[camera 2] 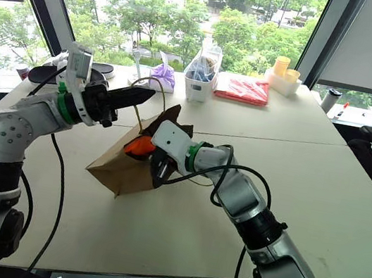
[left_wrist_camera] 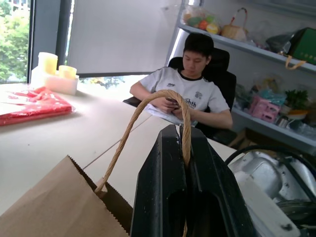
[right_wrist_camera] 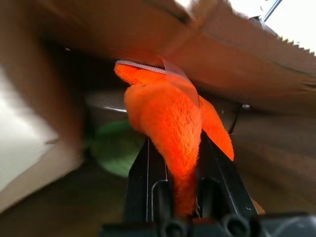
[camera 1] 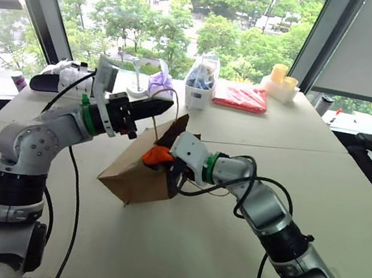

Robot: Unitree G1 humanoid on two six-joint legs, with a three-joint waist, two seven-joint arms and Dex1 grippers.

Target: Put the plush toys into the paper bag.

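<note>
Right gripper clenched on orange plush toy, at mouth of paper bag; bag interior straight ahead of fingertips, green plush toy already inside; left gripper pinching cord handle, holding mouth up

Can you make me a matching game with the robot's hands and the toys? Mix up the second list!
Things:
1. left hand
2. right hand
3. green plush toy
4. red packet

Where or how:
A. lying inside the paper bag
B. shut on the orange plush toy
C. on the far table by the window
D. shut on the bag's cord handle

Pairs: 1-D, 2-B, 3-A, 4-C
</note>
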